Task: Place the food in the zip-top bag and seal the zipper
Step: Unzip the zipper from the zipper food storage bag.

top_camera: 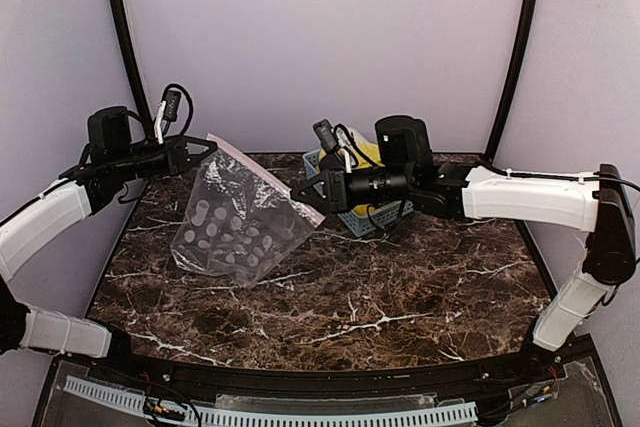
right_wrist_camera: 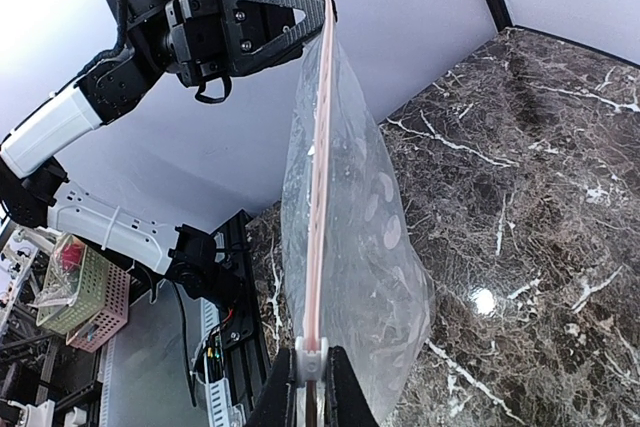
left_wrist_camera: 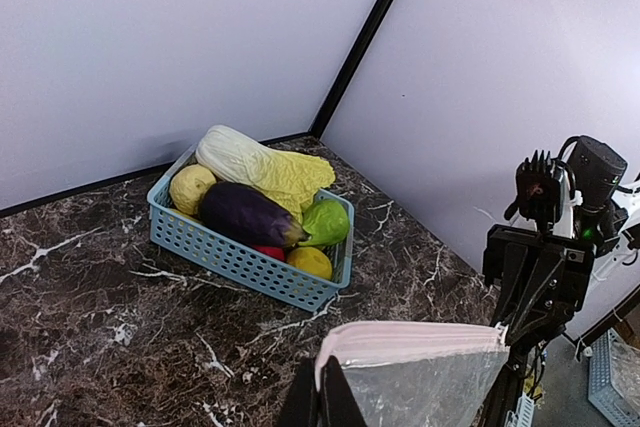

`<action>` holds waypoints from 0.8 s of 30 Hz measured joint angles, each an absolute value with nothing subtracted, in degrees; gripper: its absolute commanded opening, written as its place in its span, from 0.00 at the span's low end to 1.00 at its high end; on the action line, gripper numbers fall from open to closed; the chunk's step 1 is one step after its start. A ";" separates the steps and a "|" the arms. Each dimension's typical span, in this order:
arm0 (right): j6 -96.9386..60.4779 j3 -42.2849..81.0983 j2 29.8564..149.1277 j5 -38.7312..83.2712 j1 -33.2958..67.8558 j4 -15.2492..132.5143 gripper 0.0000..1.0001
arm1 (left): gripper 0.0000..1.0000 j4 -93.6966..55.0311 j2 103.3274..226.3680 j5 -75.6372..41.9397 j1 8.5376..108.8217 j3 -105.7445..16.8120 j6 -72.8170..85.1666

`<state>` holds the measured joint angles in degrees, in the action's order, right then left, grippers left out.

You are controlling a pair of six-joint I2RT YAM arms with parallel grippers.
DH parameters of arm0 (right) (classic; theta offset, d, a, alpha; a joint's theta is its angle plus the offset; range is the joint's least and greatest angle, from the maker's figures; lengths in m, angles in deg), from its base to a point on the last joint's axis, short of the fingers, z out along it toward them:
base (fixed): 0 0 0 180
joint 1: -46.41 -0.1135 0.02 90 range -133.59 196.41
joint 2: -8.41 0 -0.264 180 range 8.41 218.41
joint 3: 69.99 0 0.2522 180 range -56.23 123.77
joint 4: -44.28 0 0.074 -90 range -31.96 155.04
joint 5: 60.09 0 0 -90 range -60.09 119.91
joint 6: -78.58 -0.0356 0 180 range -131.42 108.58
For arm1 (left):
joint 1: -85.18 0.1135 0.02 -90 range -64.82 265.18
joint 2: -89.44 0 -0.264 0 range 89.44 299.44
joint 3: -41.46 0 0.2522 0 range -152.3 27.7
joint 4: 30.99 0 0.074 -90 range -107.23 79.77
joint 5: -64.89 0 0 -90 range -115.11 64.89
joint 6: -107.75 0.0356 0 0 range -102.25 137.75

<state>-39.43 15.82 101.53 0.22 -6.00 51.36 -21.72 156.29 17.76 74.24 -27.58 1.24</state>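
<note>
Fingers of the left gripper (top_camera: 207, 144) and right gripper (top_camera: 300, 192) pinch opposite ends of the pink zipper strip (right_wrist_camera: 318, 177), holding up the clear dotted plastic bag (top_camera: 235, 222). The colourful toy food (left_wrist_camera: 250, 212) sits in the blue slatted basket (left_wrist_camera: 240, 265). Opening the bag's mouth probably comes next.

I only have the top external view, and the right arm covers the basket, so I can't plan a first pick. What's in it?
Observer: The left wrist view shows the blue basket full: a cabbage, an eggplant, a green fruit and a yellow fruit among others.
Operator: Is the bag's mouth open?
Observer: In the right wrist view the zipper reads as one thin pink line, so the bag looks closed.
Operator: Where exactly are the grips?
Observer: The right gripper pinches the zipper's near end, the left gripper its far end.
</note>
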 measured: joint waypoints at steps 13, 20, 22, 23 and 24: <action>-39.45 15.54 101.53 0.42 -6.00 50.70 0.00 | 0.01 -21.83 155.83 18.81 76.91 -27.30 0.76; -39.45 15.23 101.53 0.44 -6.00 50.73 0.00 | 0.01 -21.85 155.61 18.77 78.04 -27.21 0.70; -39.45 15.10 101.53 0.44 -6.00 50.73 0.00 | 0.01 -21.85 155.42 18.77 78.48 -27.21 0.67; -39.45 15.08 101.53 0.44 -6.00 50.75 0.00 | 0.01 -21.87 155.31 18.72 78.68 -27.21 0.65; -39.45 15.04 101.53 0.42 -6.00 50.79 0.00 | 0.01 -21.90 155.20 18.51 78.92 -27.21 0.61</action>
